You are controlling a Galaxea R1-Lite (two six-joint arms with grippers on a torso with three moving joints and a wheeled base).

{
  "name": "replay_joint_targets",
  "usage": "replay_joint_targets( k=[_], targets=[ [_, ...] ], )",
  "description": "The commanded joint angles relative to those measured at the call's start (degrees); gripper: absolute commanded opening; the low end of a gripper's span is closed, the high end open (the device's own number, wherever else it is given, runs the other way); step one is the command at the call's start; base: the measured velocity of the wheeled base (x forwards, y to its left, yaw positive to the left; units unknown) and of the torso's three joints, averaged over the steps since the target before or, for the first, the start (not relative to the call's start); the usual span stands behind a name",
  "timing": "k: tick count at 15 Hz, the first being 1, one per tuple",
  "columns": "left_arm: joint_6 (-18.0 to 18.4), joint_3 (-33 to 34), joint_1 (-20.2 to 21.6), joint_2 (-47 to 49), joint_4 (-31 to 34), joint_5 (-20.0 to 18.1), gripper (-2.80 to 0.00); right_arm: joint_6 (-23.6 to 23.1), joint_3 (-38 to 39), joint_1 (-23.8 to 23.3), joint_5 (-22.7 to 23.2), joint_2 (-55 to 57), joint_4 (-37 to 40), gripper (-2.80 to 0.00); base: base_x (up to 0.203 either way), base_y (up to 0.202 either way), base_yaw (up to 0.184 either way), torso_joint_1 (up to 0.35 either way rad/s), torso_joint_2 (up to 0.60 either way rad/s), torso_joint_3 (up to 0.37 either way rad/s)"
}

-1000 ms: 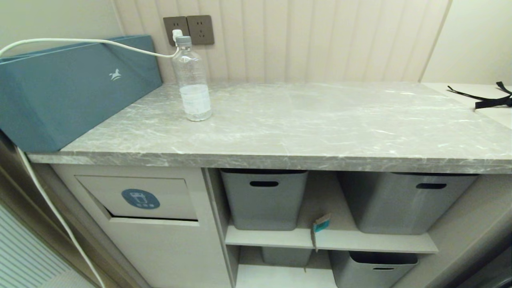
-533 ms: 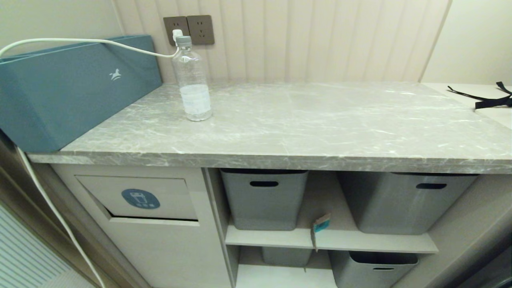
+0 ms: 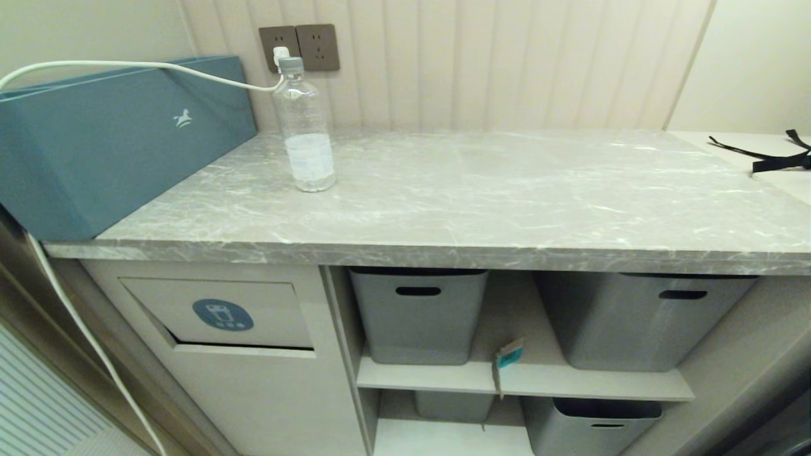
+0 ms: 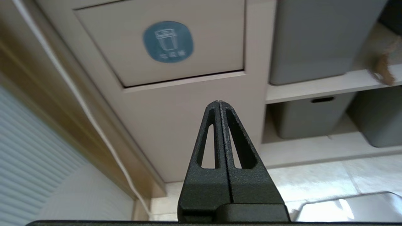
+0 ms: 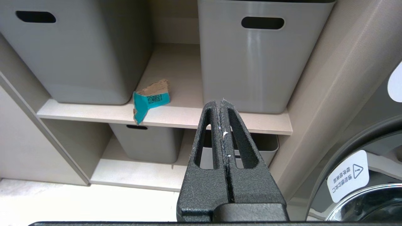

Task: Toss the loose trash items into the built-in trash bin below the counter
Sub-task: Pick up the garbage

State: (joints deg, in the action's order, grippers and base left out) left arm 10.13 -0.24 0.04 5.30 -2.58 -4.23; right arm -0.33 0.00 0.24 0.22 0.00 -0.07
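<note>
Trash is what remains to be cleared: a clear plastic water bottle with a white label and pale cap (image 3: 305,125) stands upright on the long grey marble-veined stone worktop (image 3: 507,202), towards its left back, just beside the teal box with a white horse logo (image 3: 114,139) and right in front of the white plug and cable (image 3: 127,65) at the brown wall sockets (image 3: 298,47). A small teal paper scrap with a torn brown edge (image 5: 150,101) lies on the upper beige shelf (image 5: 194,117) between two grey plastic tubs with slot handles (image 5: 251,53), overhanging the shelf's front lip. No snack wrapper shows anywhere.

Both end effectors are empty with fingers pressed together. The left end effector (image 4: 219,105) sits low in front of the beige cabinet, below the rectangular tilting flap with the round blue bin sticker (image 4: 168,42); the flap looks closed or nearly so. The right end effector (image 5: 220,105) hangs before the shelves, near the scrap.

Risks, as I judge them: the tall, mostly empty bottle could tip and roll if nudged rather than gripped squarely, and a reach from the left could snag the cable draped over the box. The thin scrap could be pushed off the lip or back between the tubs by a flat approach. Fingers must spread first. The flap needs pushing inward, or items could bounce off onto the floor.
</note>
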Motion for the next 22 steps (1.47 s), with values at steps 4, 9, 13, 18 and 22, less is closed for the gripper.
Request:
replay_joint_targets(
  k=[4,9,13,18,22],
  targets=[
    [-1.69,0.24,-0.24,-5.48,2.49,1.72,-2.8,-0.02,0.0,0.02,0.04,-0.09,-0.01,-2.8,0.0,0.0,0.0,0.0,0.0,0.0],
    [-1.13,0.24,-0.21,-2.83,-3.44,1.23,-2.8,-0.02,0.0,0.07,0.04,-0.09,-0.01,-2.8,0.0,0.0,0.0,0.0,0.0,0.0],
    [0.97,-0.51,-1.59,21.67,-28.14,-3.21,-2.8,-0.02,0.0,0.02,0.04,-0.09,-0.01,-2.8,0.0,0.0,0.0,0.0,0.0,0.0],
    [0.59,-12.42,-1.09,53.03,-45.52,-5.71,-2.8,-0.02,0.0,0.02,0.04,-0.04,-0.01,-2.8,0.0,0.0,0.0,0.0,0.0,0.0],
    [-1.58,-32.62,-1.25,67.04,-48.94,-6.31,-2.8,-0.02,0.0,0.02,0.04,0.0,-0.01,-2.8,0.0,0.0,0.0,0.0,0.0,0.0]
  ],
)
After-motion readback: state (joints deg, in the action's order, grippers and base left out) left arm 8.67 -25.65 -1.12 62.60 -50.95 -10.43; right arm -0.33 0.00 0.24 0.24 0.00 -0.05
